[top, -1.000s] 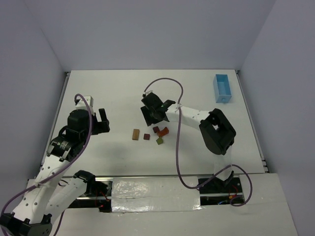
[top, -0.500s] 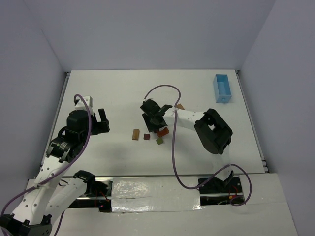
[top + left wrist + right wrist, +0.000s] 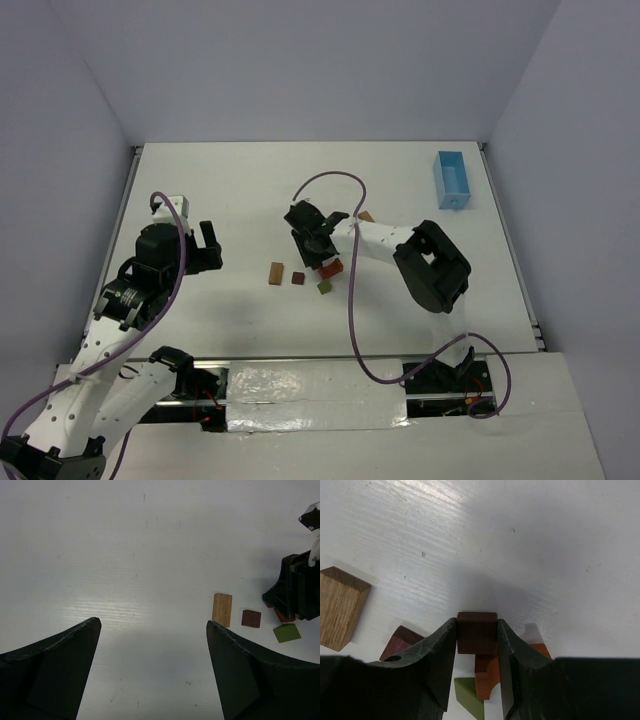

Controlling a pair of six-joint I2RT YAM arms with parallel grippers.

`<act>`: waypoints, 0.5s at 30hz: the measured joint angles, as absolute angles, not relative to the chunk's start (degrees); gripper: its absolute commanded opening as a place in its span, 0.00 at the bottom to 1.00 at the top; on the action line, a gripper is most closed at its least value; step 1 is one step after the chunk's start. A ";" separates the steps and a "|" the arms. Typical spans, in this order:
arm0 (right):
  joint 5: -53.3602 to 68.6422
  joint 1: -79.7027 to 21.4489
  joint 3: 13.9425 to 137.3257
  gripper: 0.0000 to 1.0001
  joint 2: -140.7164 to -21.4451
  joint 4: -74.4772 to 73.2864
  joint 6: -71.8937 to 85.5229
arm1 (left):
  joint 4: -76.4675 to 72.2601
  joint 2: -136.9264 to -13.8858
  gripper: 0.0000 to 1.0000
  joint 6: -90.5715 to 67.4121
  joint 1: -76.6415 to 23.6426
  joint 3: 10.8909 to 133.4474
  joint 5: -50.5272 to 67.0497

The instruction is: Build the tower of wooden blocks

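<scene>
The right jaws are closed narrowly on a small dark red cube [image 3: 477, 630], one finger pressed flat against each of its side faces, with the cube sitting at the very fingertips just above the counter [image 3: 230, 190]. Whether it touches the surface cannot be told.

The other wood blocks lie loose around it near the middle of the counter, none stacked. An orange block [image 3: 487, 672] with a curved cutout lies just beside the cube, between the fingers. An olive green block [image 3: 470, 697] lies next to it, and a second dark red block [image 3: 400, 641] lies just outside the left finger. A tan block [image 3: 340, 607] lies farther left, apart from the rest.

The left jaws stand wide open with nothing between them, over bare counter, well apart from the blocks.

A light blue tray [image 3: 451, 180] sits at the far right corner.
</scene>
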State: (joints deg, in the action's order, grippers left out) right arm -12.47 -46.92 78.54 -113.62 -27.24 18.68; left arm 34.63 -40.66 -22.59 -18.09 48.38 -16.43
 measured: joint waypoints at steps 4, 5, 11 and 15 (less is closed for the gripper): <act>-11.90 -45.23 79.81 0.33 -113.34 -27.75 16.62 | 34.63 -40.66 1.00 -22.59 -18.09 48.36 -16.43; -11.57 -44.21 79.90 0.32 -113.08 -27.70 15.68 | 34.63 -40.66 1.00 -22.59 -18.09 48.36 -16.43; -8.43 -32.56 80.99 0.33 -111.87 -27.11 7.77 | 34.63 -40.66 1.00 -22.59 -18.09 48.38 -16.43; -7.16 -25.04 83.09 0.33 -111.98 -27.11 2.83 | 34.63 -40.66 0.99 -22.59 -18.09 48.38 -16.40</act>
State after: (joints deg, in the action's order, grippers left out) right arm -7.16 -25.04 83.09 -111.98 -27.11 2.83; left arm 34.63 -40.66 -22.59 -18.09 48.38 -16.40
